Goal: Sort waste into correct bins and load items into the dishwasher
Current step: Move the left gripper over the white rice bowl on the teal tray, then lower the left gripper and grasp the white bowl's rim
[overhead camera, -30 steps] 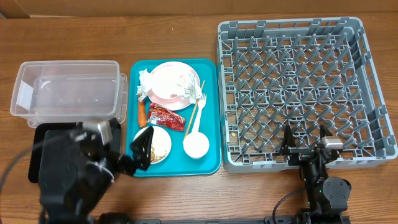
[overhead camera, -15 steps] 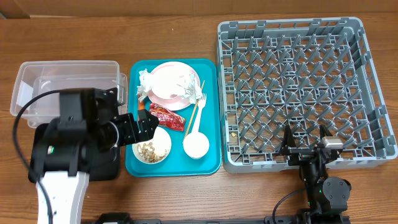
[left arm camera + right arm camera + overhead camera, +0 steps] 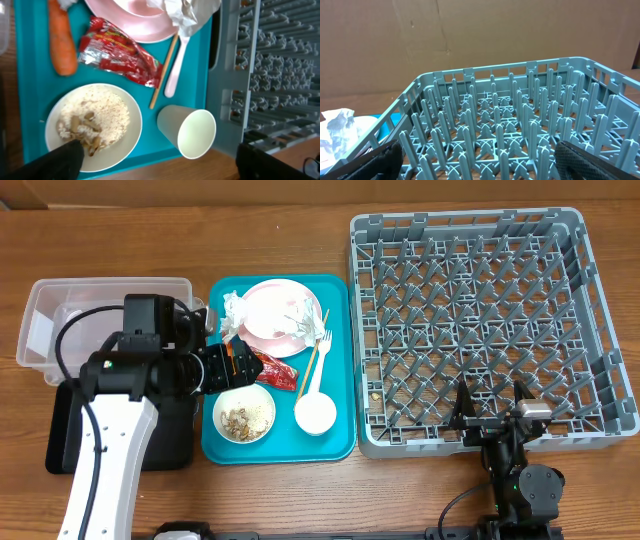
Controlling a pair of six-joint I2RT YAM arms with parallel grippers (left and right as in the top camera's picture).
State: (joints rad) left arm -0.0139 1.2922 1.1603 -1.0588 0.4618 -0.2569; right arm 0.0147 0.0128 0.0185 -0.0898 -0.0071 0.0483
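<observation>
Both pairs of jaws are standing wide apart, gripping nothing. At the near edge of the table the right gripper [image 3: 490, 404] is hanging just in front of the grey dish rack [image 3: 600, 310], pointing into its rows of pegs. The left gripper [image 3: 232, 364] is hovering over the teal tray [image 3: 340, 445], above the carrot [image 3: 61, 42].

On the tray's near end, a white bowl [image 3: 92, 127] holding rice-like scraps is sitting beside a small white cup [image 3: 187, 132]. Farther on, the red wrapper [image 3: 120, 57] is lying next to the carrot, with the chopstick [image 3: 164, 70] and white fork [image 3: 175, 65] running alongside. At the far end, the pink plate [image 3: 140, 20] is carrying crumpled napkins [image 3: 300, 310].

Left of the tray, the black tray [image 3: 58, 430] is lying near, partly under the left arm, and the clear tub [image 3: 110, 320] is sitting beyond it.
</observation>
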